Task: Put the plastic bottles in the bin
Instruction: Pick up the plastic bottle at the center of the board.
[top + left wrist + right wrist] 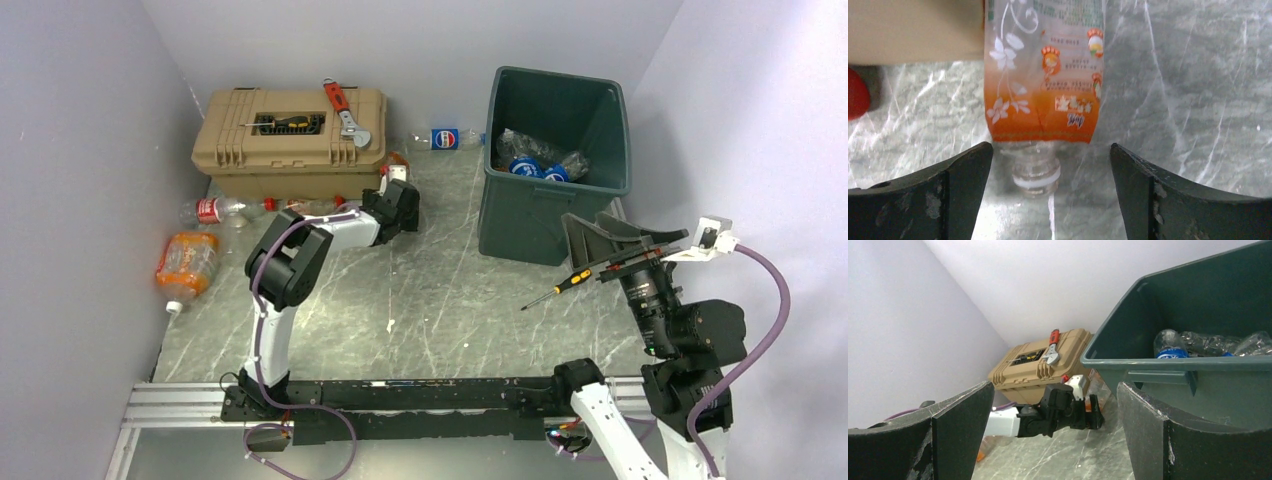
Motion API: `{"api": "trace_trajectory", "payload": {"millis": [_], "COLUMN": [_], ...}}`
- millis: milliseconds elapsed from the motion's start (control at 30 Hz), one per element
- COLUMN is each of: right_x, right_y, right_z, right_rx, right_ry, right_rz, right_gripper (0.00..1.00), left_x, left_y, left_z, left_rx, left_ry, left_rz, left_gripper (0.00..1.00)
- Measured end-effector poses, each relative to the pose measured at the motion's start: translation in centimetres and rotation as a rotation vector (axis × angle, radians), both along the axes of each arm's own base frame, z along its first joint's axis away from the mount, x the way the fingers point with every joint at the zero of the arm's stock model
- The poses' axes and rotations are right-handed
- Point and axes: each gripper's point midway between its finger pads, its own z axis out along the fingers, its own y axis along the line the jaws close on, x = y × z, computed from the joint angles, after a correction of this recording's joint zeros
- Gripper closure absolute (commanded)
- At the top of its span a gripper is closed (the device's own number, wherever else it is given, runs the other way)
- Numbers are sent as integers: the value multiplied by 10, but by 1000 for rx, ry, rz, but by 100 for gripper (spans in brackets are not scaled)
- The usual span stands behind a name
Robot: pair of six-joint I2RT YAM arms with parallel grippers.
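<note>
An orange-labelled plastic bottle (1043,75) lies on the table beside the tan toolbox (913,30), its uncapped neck (1035,172) pointing at my left gripper (1050,165). That gripper is open, with a finger on each side of the neck and neither touching it. In the top view the left gripper (392,200) sits at the toolbox's right front corner. More bottles lie by the left wall: a red-labelled one (215,209) and an orange one (187,265). A blue-labelled one (445,138) lies by the back wall. The bin (555,200) holds several bottles (1173,345). My right gripper (610,245) hangs open and empty in front of the bin.
A red wrench (345,105) and a screwdriver (290,122) lie on the toolbox (290,140). A yellow-handled screwdriver (555,288) lies on the table near the right gripper. A red cap (855,97) shows at the toolbox's foot. Walls close in the left, back and right sides.
</note>
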Motion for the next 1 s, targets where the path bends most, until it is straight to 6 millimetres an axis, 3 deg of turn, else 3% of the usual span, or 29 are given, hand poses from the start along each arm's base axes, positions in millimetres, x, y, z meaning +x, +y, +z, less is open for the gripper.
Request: {"api": "trace_trajectory", "payload": {"millis": [300, 733, 900, 1000], "right_x": [-4, -3, -3, -3], "right_y": [0, 0, 0, 1], "right_z": [-3, -9, -9, -10], "right_rx": [-1, -4, -4, -9], "right_ry": [8, 18, 20, 33], "right_rz": [5, 4, 4, 7], "right_gripper": [3, 3, 3, 3], "left_x": [26, 29, 9, -33], "left_y": [-7, -5, 0, 0], "left_z": [0, -1, 2, 10], "left_rx": [1, -22, 2, 65], "left_ry": [-69, -115, -104, -85], "left_rz": [29, 30, 1, -75], "left_gripper": [28, 68, 74, 76]}}
